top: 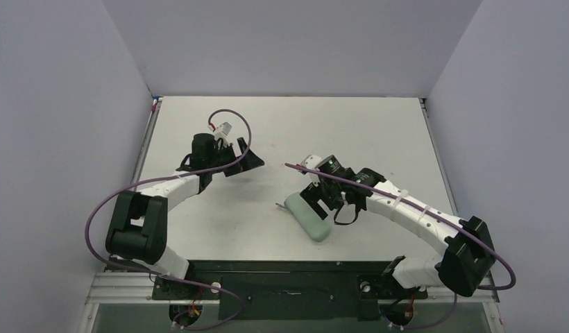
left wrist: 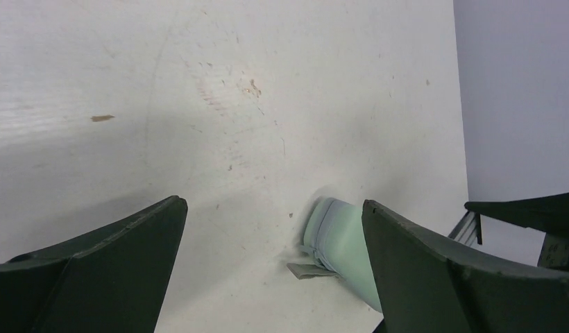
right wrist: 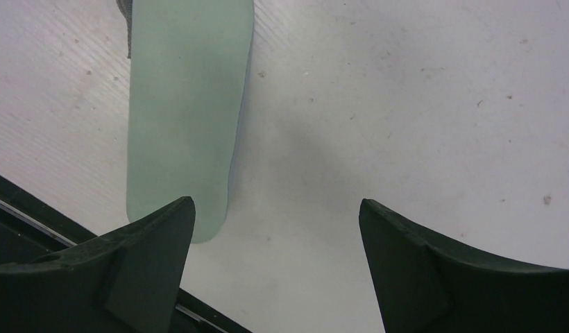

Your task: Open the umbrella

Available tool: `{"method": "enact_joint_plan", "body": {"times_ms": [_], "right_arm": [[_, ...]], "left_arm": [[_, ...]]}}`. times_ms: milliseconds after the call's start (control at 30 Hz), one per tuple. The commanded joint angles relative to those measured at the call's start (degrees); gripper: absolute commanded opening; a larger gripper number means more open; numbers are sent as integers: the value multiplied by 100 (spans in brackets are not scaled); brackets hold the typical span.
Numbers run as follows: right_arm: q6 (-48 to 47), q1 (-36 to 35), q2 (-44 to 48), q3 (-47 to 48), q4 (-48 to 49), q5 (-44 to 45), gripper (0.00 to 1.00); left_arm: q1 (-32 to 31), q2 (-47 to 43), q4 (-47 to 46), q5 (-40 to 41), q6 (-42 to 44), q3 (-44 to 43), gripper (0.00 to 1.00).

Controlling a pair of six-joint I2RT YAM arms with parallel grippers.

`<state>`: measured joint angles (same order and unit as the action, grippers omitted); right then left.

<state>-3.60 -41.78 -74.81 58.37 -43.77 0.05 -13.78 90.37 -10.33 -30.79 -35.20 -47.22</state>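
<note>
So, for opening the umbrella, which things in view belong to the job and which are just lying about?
Job:
- umbrella, still packed, lying flat on the table
- right gripper, open, over the umbrella's end
- left gripper, open, off to the side of it

Not the job:
- table, with a few stains
- purple cables
- nothing else loose in view
</note>
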Motion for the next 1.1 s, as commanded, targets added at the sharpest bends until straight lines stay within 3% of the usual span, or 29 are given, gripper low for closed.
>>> {"method": "enact_joint_plan", "body": {"times_ms": [0,267,433,800,933,1000,1067], "right_arm": [[439,-312,-311,-48,665,386,84],[1313,-1091,-760,83,964,66,86],[1833,-1351,-880,-160,972,319,88],[2039,-1348,-1103,-776,1215,841,90],[1856,-1295,-1201,-725,1223,706,71],[1344,-1187,-1336,-405,1084,674,61],[258,-1023,-1546,-162,828,688,51]], "left_arm": [[295,-575,-25,436,157,347,97],[442,-1362,-475,1219,-26,1136,97],[446,-1961,-1244,1731,34,1771,97],[412,-2326,-1465,1416,527,2163,97],[314,-2275,-1456,1171,776,2211,97],[293,-2237,-1547,874,767,2317,99],[238,-2209,-1755,681,671,2477,92]]}}
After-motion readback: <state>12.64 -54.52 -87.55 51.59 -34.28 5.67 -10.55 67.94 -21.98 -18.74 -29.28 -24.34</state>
